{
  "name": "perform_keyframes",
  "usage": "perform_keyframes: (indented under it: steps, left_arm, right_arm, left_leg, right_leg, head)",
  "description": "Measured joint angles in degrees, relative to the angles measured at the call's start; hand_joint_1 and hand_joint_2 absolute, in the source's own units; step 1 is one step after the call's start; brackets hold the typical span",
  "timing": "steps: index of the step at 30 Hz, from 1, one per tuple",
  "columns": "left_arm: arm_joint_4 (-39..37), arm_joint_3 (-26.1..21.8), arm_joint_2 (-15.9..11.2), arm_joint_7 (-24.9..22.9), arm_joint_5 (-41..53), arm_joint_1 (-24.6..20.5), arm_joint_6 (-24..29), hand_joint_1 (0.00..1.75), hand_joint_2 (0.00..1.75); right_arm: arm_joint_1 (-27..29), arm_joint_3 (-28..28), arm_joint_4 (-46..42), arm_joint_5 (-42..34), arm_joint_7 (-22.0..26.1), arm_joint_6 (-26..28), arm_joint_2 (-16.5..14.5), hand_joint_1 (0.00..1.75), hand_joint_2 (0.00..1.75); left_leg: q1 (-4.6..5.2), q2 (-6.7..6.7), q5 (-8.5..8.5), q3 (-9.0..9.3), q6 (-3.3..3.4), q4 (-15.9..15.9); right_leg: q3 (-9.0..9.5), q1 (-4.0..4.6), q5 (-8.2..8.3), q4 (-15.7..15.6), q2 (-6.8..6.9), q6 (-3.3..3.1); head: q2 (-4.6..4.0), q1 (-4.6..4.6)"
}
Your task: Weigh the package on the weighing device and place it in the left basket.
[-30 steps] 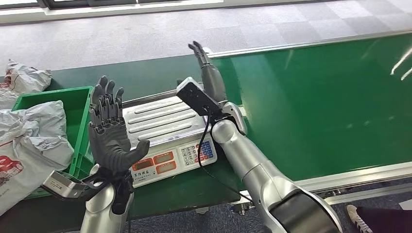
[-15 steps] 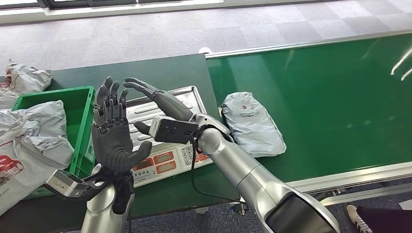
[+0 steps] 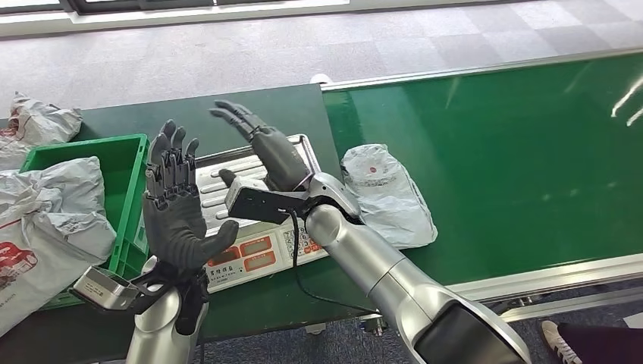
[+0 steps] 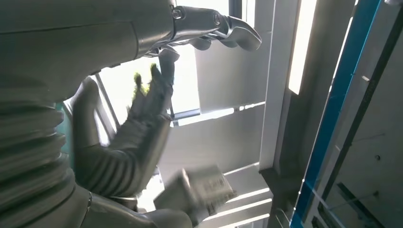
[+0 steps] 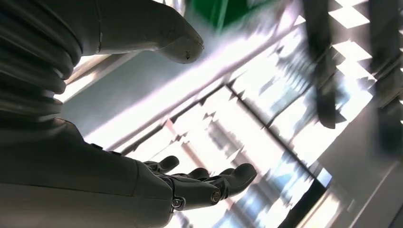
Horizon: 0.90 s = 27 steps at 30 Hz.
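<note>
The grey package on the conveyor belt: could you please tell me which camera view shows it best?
The head view: the grey package lies whole on the green belt, beside the scale. The left wrist view looks at the ceiling; the right wrist view is blurred, so I cannot find it there.

A grey tiled floor [image 3: 250, 45] stretches across the far side of the room, with bright daylight falling along its upper edge from a window line. A dark green bench [image 3: 250, 114] stands in front of it. To its right runs a glossy green conveyor belt [image 3: 515, 152] with silver side rails, reflecting streaks of light. Grey floor shows again below the belt's near rail.
</note>
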<state>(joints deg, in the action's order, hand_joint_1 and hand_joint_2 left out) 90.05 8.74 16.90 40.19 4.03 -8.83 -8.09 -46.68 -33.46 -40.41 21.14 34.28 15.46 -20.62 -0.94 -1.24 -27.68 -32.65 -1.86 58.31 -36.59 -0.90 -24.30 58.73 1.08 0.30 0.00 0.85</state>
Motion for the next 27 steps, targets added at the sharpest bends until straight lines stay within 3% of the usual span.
perform_keyframes:
  steps: [2,3,5,7,9,11,13,21,25,27]
  left_arm:
    - [0.78,-0.14,0.0,-0.1,0.54,0.55,0.92,0.0,1.75]
    - [1.19,-0.23,0.0,-0.27,0.81,0.81,1.06,0.0,1.75]
    - [2.07,-0.5,-0.01,-0.95,1.28,1.19,1.1,0.0,1.75]
    - [3.05,-1.0,0.02,-1.81,1.72,1.58,1.13,0.0,1.75]
    - [4.13,-1.67,0.0,-2.34,1.92,2.28,1.53,0.0,1.75]
    - [5.03,-2.21,-0.17,-2.44,1.77,3.28,2.1,0.0,1.75]
    - [5.54,-2.61,-0.38,-2.29,1.45,4.39,2.3,0.0,1.75]
    - [5.76,-2.84,-0.6,-1.96,1.16,5.93,1.68,0.0,1.75]
    - [5.19,-2.13,-0.62,-1.96,0.9,5.7,0.76,0.0,1.75]
    - [4.77,-1.66,-0.62,-1.65,0.76,5.48,0.25,0.0,1.75]
  right_arm:
    - [1.24,2.41,-2.85,7.87,-5.8,18.59,0.01,0.0,1.75]
    - [2.52,4.44,-5.71,13.17,-8.19,25.12,0.01,0.0,1.75]
    - [5.38,10.06,-13.76,25.78,-12.73,31.03,0.01,0.0,1.75]
    - [7.91,16.61,-22.19,39.04,-18.64,28.58,0.03,0.0,1.75]
    - [11.46,23.35,-27.23,53.2,-28.68,23.16,0.62,0.0,1.75]
    - [14.32,29.1,-23.93,63.86,-40.08,20.67,2.23,0.0,1.75]
    - [16.22,32.68,-15.21,66.57,-45.89,20.54,4.52,0.0,1.75]
    - [18.26,38.32,4.15,66.5,-49.83,11.99,6.73,0.0,1.75]
    - [16.89,40.48,10.45,62.94,-45.39,5.73,7.3,0.0,1.75]
    - [15.86,42.08,12.98,59.05,-39.77,0.99,7.4,0.0,1.75]
  left_leg:
    - [0.01,0.02,0.0,0.0,0.0,0.01]
    - [0.01,0.04,0.0,-0.01,0.0,0.02]
    - [0.01,0.1,-0.02,-0.05,0.01,0.02]
    - [0.01,0.17,-0.07,-0.04,0.03,0.01]
    - [0.0,0.22,-0.22,0.07,0.08,-0.03]
    - [-0.01,0.25,-0.47,0.25,0.16,-0.07]
    - [0.01,0.29,-0.54,0.42,0.26,-0.06]
    - [0.06,0.21,-0.25,0.25,0.16,-0.01]
    - [0.06,0.05,-0.28,0.23,0.15,-0.02]
    - [0.07,0.04,-0.28,0.23,0.15,-0.02]
  right_leg:
    - [0.0,0.0,0.0,0.0,0.01,0.0]
    - [0.0,-0.01,0.0,0.0,0.02,0.0]
    - [0.01,-0.02,-0.01,0.0,0.07,0.01]
    - [0.06,-0.02,-0.08,-0.03,0.13,0.03]
    - [0.29,-0.01,-0.24,-0.08,0.2,0.09]
    - [0.78,-0.02,-0.47,-0.12,0.28,0.16]
    - [1.04,-0.07,-0.56,-0.13,0.36,0.24]
    - [0.37,-0.07,-0.24,-0.11,0.3,0.14]
    - [0.29,-0.08,-0.24,-0.11,0.09,0.14]
    - [0.29,-0.08,-0.24,-0.11,0.08,0.15]
  head:
    - [0.0,-0.01]
    - [0.0,-0.01]
    - [0.0,-0.01]
    - [0.0,-0.01]
    - [0.0,-0.01]
    - [0.0,0.01]
    - [0.0,-0.15]
    - [0.0,-0.37]
    - [0.0,-0.37]
    - [0.0,-0.37]
